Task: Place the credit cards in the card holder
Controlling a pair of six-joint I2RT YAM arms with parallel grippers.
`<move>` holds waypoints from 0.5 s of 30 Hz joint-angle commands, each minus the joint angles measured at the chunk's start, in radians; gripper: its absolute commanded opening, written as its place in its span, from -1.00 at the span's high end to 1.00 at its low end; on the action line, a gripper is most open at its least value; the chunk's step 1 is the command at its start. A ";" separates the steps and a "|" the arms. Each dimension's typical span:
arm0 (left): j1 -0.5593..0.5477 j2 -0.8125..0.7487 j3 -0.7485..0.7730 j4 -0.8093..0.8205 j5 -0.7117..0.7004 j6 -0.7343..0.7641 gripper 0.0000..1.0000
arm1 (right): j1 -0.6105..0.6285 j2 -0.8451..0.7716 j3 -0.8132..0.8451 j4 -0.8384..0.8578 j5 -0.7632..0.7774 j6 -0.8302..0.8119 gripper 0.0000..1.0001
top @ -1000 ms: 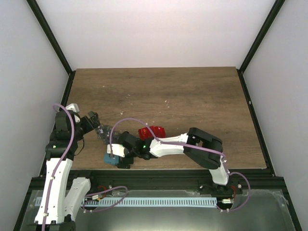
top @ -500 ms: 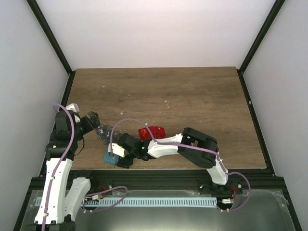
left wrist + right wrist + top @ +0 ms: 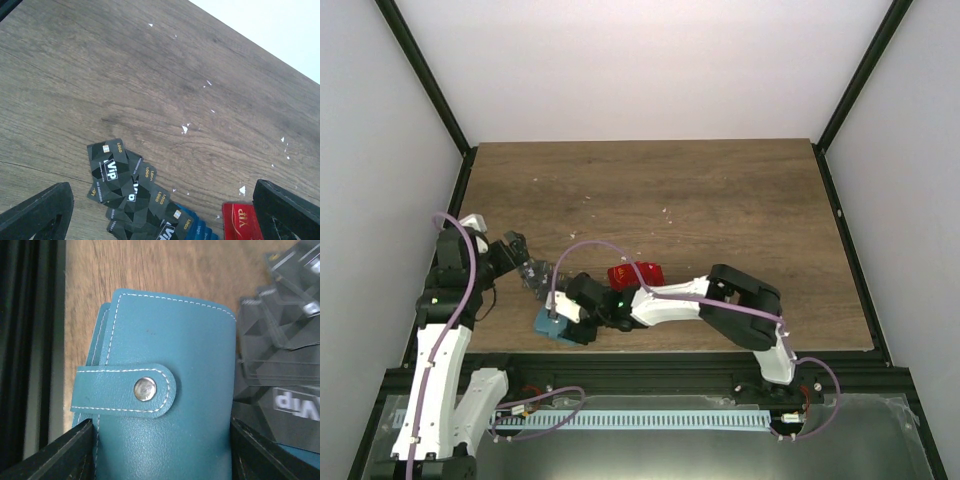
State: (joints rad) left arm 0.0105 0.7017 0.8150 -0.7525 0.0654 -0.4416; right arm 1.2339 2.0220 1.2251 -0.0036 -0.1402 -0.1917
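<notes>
Right end effector (image 3: 162, 455) has narrowed astride one card holder (image 3: 170, 335), grip unclear; left end effector (image 3: 160, 212) gapes wide.

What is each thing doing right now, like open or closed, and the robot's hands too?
card holder: closed, strap snapped shut, tilted up between the right hand's fingers.
dark cards: fanned out face up, overlapping.
blue cards: partly covered by the dark cards.
red cards: piled on the table.
left hand: open, empty, above the cards.
right hand: one finger at each side of the card holder; can't tell if it squeezes.
</notes>
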 commanded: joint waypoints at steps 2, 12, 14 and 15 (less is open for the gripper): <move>-0.003 0.010 0.031 0.014 0.034 -0.009 -1.00 | -0.012 -0.188 -0.044 0.065 0.028 0.089 -0.40; -0.096 0.114 0.079 0.132 0.296 -0.102 -0.94 | -0.087 -0.469 -0.240 0.119 0.338 0.321 -0.42; -0.201 0.147 0.086 0.180 0.265 -0.145 -0.94 | -0.108 -0.523 -0.281 0.117 0.402 0.367 -0.43; -0.255 0.164 0.088 0.209 0.252 -0.166 -0.93 | -0.117 -0.555 -0.307 0.125 0.423 0.387 -0.43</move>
State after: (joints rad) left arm -0.0998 0.8127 0.8749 -0.6643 0.2863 -0.5182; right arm 1.1522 1.5574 0.9874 0.0990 0.0963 0.0662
